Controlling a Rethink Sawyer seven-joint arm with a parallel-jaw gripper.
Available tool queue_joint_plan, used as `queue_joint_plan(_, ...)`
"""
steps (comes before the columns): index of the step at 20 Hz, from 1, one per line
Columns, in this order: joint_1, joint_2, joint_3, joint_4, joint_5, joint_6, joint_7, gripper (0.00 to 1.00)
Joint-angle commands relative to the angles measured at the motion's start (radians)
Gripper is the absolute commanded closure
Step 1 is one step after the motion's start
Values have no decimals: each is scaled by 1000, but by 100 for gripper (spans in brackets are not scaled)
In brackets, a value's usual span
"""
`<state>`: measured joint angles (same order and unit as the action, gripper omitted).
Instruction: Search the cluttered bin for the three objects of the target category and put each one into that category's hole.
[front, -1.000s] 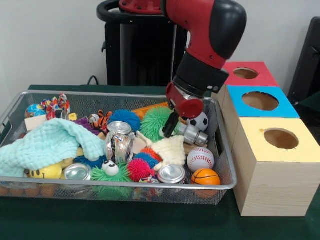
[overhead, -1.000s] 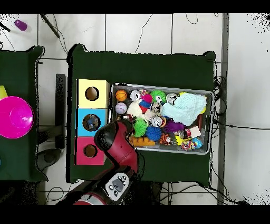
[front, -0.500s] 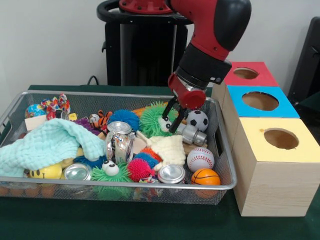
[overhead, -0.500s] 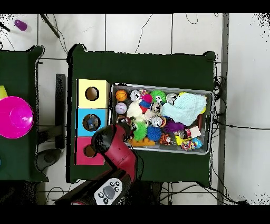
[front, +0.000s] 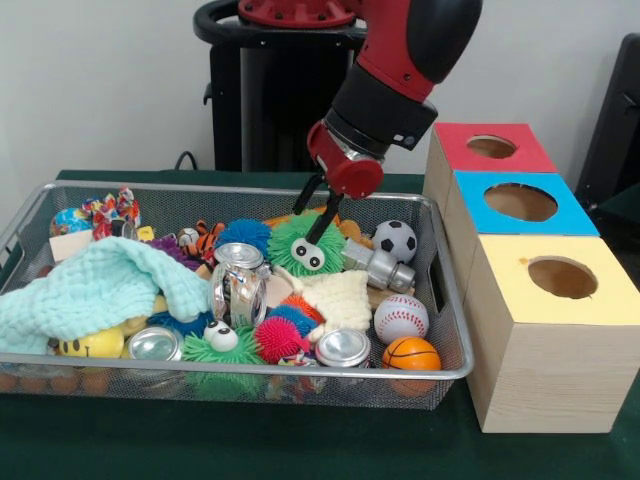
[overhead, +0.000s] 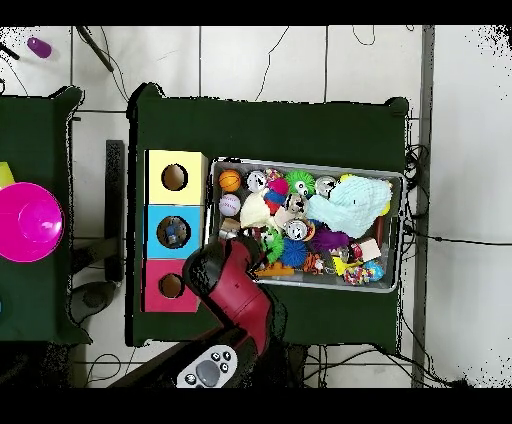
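My gripper (front: 308, 225) hangs open over the back middle of the wire bin (front: 450, 340), its tips just above a green spiky ball with googly eyes (front: 300, 252). Nothing sits between its fingers. To its right lie a soccer ball (front: 396, 240), a baseball (front: 401, 318) and a basketball (front: 411, 353). Beside the bin stand three boxes with holes: red (front: 491, 146), blue (front: 520, 202) and yellow (front: 562, 277). In the overhead view the arm (overhead: 235, 285) covers the gripper at the bin's lower left corner.
A mint towel (front: 100, 290) fills the bin's left side. A glass jar (front: 238, 282), metal cans (front: 343, 347), a silver part (front: 382, 268), and blue (front: 248, 238) and pink (front: 280, 338) spiky balls crowd the middle. A pink dish (overhead: 28, 222) sits on the other table.
The gripper rose out of the clutter and swung left, away from the soccer ball. The green spiky ball shifted left and now shows its eyes.
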<state>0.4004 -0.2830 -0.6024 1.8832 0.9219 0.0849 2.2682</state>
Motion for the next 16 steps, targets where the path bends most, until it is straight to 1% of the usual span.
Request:
queue_joint_plan(1,-16,45,18,-44,-114,138,76,0)
queue_joint_plan(4,-17,42,30,-37,-125,132,109,0)
queue_joint_plan(9,-37,21,69,-12,-140,81,131,0)
queue_joint_plan(13,-52,18,132,20,-131,-7,169,0)
queue_joint_plan(16,-54,28,155,33,-131,-55,187,0)
